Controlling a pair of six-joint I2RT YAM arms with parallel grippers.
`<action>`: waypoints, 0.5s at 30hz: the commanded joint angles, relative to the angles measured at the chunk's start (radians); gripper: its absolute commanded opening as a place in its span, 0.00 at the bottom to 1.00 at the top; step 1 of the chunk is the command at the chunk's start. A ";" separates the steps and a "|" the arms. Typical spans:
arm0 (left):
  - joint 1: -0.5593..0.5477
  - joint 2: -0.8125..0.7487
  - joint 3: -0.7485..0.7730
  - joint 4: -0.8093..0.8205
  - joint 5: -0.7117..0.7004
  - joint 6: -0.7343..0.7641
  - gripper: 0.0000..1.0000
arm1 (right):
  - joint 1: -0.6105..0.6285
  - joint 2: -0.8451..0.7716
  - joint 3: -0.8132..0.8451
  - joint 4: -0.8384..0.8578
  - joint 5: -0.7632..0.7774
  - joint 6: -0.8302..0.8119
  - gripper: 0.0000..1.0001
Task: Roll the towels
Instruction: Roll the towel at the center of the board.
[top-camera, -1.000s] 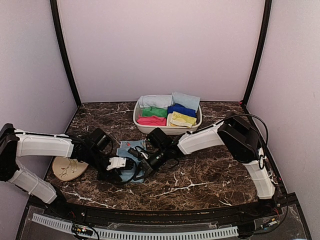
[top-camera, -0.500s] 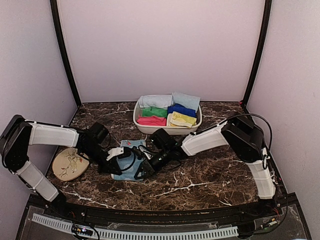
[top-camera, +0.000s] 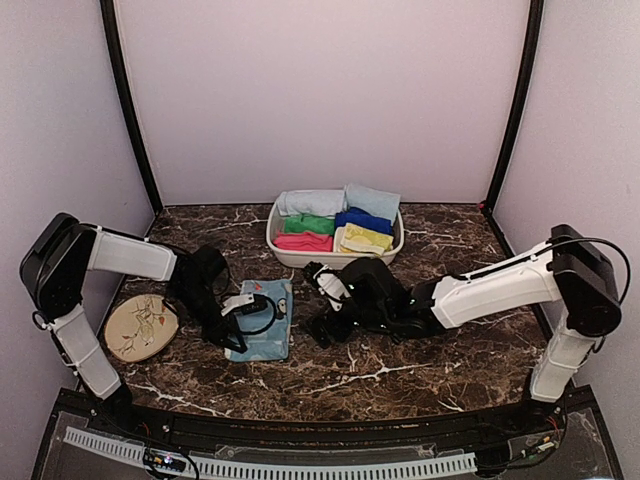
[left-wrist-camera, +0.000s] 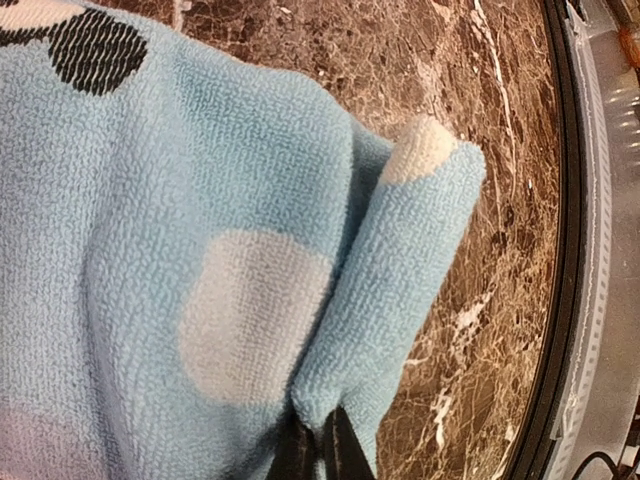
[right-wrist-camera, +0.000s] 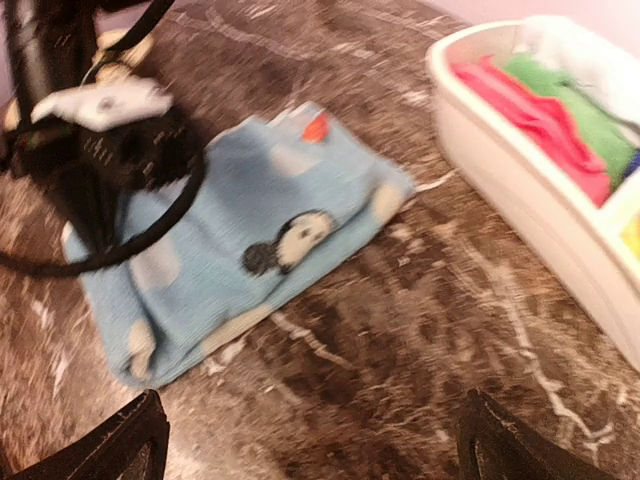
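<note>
A blue towel (top-camera: 268, 335) with pale round spots and a cartoon mouse lies flat on the marble table, left of centre. In the left wrist view the towel (left-wrist-camera: 180, 220) fills most of the frame, one edge folded over into a thick lip. My left gripper (left-wrist-camera: 318, 428) is shut on that fold, and from above it (top-camera: 258, 308) sits on the towel's left part. My right gripper (top-camera: 322, 328) hovers just right of the towel, apart from it. Its fingers (right-wrist-camera: 130, 440) stand wide open with only bare table between them, the towel (right-wrist-camera: 250, 230) ahead.
A white basket (top-camera: 300, 256) behind the towel holds several rolled towels in pale blue, green, pink, dark blue and yellow. Its wall (right-wrist-camera: 520, 190) is close on the right in the right wrist view. A round beige plate (top-camera: 140, 328) lies at the left. The front rail (left-wrist-camera: 590, 200) runs nearby.
The right gripper opened, let go of the towel and drew back to the right. The left gripper shut on the towel's folded edge. The towel now lies spread flatter.
</note>
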 joint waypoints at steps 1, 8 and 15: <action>0.002 0.034 0.006 -0.029 -0.061 -0.019 0.00 | -0.056 -0.076 -0.066 0.166 0.292 0.048 1.00; 0.002 0.066 0.029 -0.042 -0.094 -0.033 0.00 | 0.191 0.023 -0.156 0.342 0.282 -0.677 0.95; 0.004 0.099 0.037 -0.054 -0.118 -0.030 0.00 | 0.295 0.127 -0.075 0.402 0.195 -0.900 0.79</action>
